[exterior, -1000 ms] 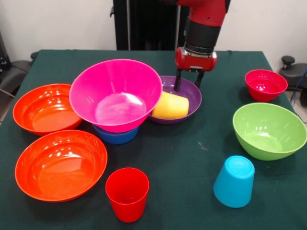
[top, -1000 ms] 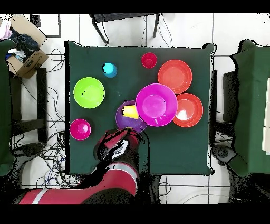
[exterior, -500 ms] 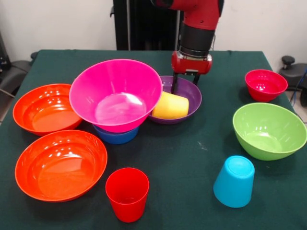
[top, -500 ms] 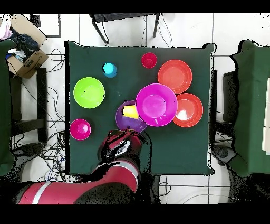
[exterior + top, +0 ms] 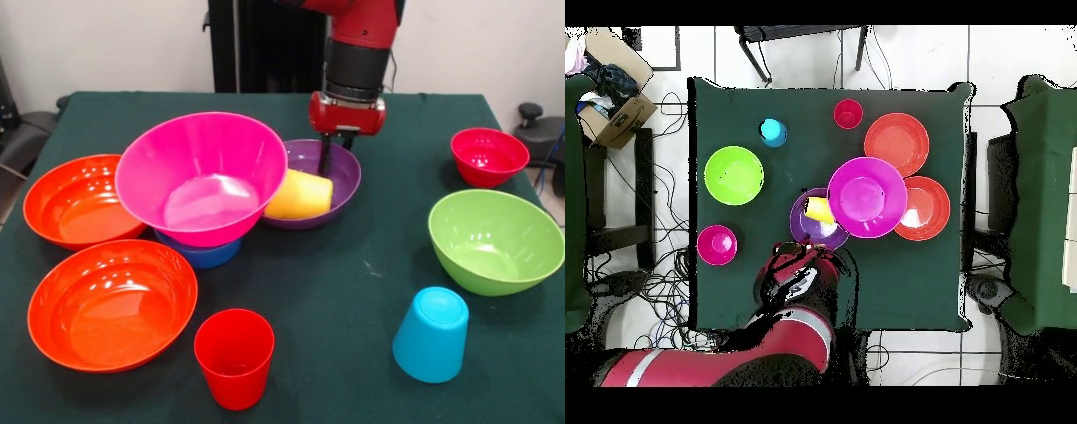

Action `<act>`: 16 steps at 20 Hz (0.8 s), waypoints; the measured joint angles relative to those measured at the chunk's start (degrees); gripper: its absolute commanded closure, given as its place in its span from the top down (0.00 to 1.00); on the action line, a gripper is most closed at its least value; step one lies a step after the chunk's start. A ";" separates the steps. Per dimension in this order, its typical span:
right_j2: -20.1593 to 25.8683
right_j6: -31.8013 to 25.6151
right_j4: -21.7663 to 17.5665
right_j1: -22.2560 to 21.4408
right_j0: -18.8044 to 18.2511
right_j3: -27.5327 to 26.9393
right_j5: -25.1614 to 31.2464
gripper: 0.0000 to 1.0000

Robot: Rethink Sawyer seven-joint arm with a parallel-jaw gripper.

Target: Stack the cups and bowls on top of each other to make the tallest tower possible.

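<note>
My gripper [image 5: 335, 150] hangs over the far rim of the wide purple bowl [image 5: 346, 181], one finger inside and one outside, shut on that rim. A yellow cup [image 5: 300, 196] lies on its side inside the purple bowl. The magenta bowl [image 5: 203, 172] sits tilted on the small blue bowl [image 5: 201, 254], touching the purple bowl's left side. Two orange bowls [image 5: 79, 199] [image 5: 110, 302] lie at the left. The red cup [image 5: 234, 356] stands upright at the front. A light blue cup [image 5: 431, 334] stands upside down at the front right. From overhead, the magenta bowl [image 5: 867, 197] overlaps the purple bowl [image 5: 805, 228].
The lime green bowl [image 5: 494, 240] and the small crimson bowl [image 5: 488, 156] stand apart at the right. A dark green cloth covers the table [image 5: 353, 283]. In the overhead view a cardboard box [image 5: 610, 100] sits on the floor beside the table.
My gripper has shifted left, and the purple bowl with the yellow cup slid left with it. The magenta bowl and the blue bowl under it were nudged left too.
</note>
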 measured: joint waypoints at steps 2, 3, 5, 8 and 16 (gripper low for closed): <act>0.02 0.00 -0.01 -0.52 0.01 0.12 0.07 0.00; 0.01 0.00 -0.01 -0.98 0.04 0.26 0.25 0.00; -0.17 0.00 0.18 -1.78 0.39 0.40 0.79 0.00; -0.70 0.00 1.41 -2.91 1.82 0.45 1.76 0.00; -1.54 0.00 6.07 -4.04 6.68 0.70 2.04 0.00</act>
